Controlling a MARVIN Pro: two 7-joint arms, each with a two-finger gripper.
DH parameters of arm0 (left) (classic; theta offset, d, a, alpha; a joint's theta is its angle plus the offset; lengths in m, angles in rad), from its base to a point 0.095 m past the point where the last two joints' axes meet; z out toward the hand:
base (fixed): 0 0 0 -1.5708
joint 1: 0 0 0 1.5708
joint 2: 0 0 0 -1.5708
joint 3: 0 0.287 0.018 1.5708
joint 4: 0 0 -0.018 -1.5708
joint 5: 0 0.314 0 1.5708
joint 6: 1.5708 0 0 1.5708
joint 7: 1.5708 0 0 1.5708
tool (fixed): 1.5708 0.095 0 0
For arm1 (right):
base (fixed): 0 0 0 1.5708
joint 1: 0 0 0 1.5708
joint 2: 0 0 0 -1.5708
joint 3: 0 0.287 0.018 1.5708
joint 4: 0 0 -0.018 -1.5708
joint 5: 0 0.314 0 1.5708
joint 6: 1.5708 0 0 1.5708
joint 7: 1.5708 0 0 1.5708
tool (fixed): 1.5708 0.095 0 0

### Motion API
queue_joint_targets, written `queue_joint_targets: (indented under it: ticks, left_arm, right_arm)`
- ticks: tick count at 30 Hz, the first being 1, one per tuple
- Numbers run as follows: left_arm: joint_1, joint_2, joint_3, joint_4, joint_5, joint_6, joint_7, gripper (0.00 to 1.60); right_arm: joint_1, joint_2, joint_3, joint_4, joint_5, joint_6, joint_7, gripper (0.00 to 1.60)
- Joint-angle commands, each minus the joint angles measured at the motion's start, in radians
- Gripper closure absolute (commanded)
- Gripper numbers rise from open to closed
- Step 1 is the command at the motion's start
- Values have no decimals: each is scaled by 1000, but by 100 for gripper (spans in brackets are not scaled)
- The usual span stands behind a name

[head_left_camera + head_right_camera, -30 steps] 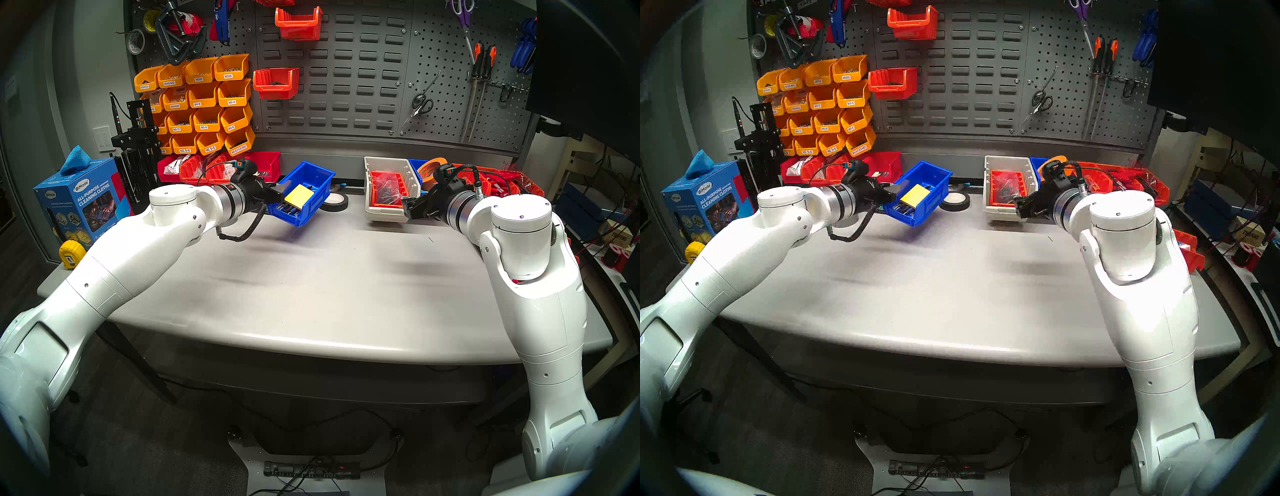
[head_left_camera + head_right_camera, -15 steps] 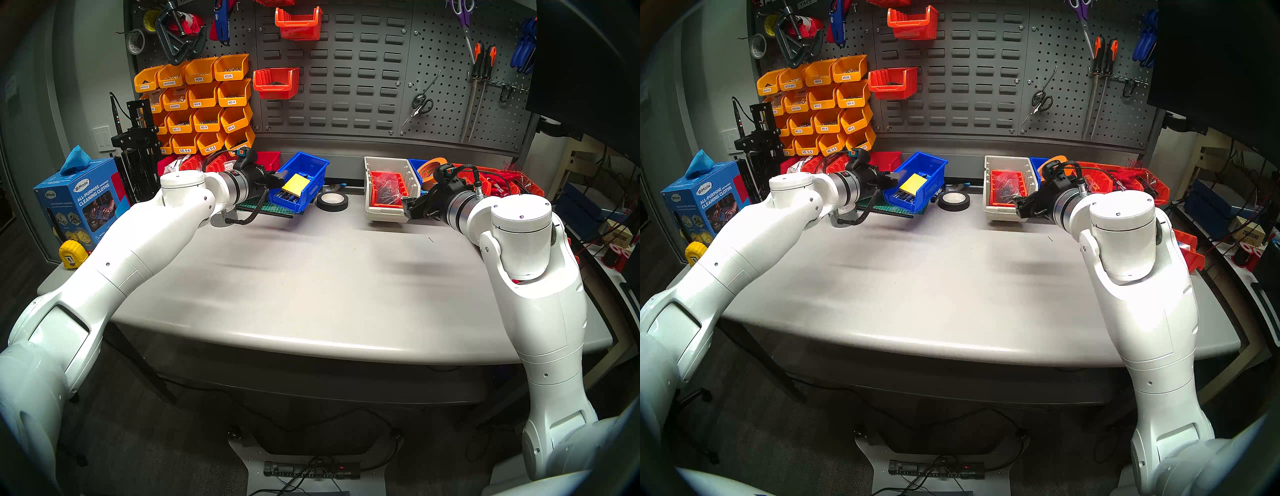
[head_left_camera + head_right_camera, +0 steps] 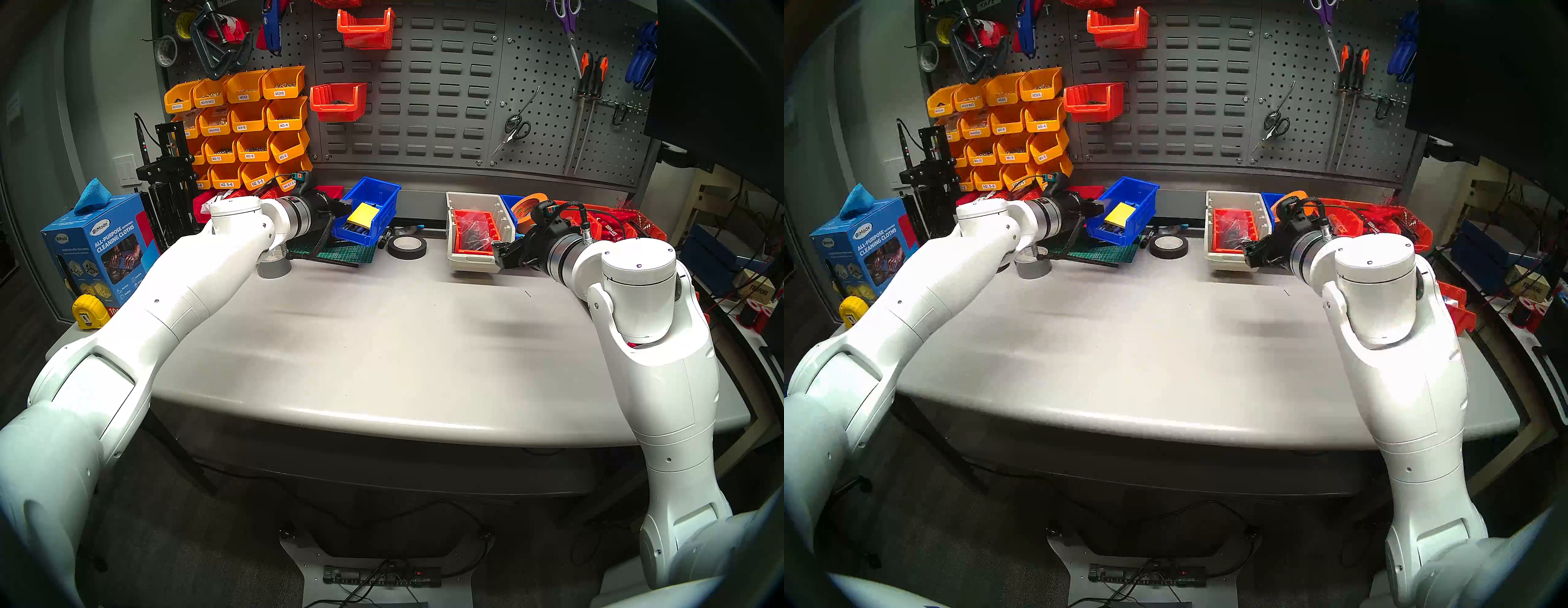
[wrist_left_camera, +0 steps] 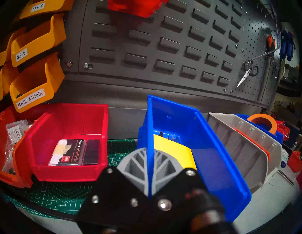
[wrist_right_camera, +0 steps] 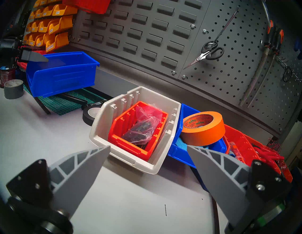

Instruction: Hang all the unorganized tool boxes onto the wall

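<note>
No blue or beige bin hung yet: left gripper [image 3: 344,209] clamped on side wall of blue bin [image 3: 368,216], carried clear of the bench, below louvred panel [image 3: 407,85]; beige bin [image 3: 477,231] and second blue bin [image 5: 181,147] on table, right gripper [image 5: 147,163] wide open, empty.

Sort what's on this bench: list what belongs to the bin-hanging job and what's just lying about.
Job:
- blue bin, clamped by the left gripper
- beige bin
- second blue bin under the orange tape
- louvred panel
- right gripper, open

Lying about:
- black tape roll
- grey tape roll
- green cutting mat
- tape measure
- cleaning cloths box
</note>
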Motion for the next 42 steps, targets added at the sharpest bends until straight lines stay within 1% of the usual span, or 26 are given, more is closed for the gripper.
queue_joint_targets:
  ticks: [1, 10, 24, 30, 33, 42]
  left_arm:
    - [-91, -55, -20, 34, -2, -17, -13, 160]
    - [-111, -80, -10, 91, 9, -25, -33, 160]
    - [-95, -78, -11, 102, 18, -25, -37, 160]
    - [-87, -87, -17, 127, 17, -24, -28, 160]
    - [-85, -85, -15, 132, 19, -9, -15, 160]
    - [-90, -69, -7, 122, 33, 19, 17, 160]
  right_arm:
    - [12, -2, 2, -10, 2, -3, 1, 0]
    - [12, -2, 2, -10, 2, -3, 1, 0]
    - [13, -2, 2, -10, 2, -3, 1, 0]
    - [13, -2, 2, -10, 2, -3, 1, 0]
    - [13, -2, 2, -10, 2, -3, 1, 0]
    - [13, -2, 2, -10, 2, -3, 1, 0]
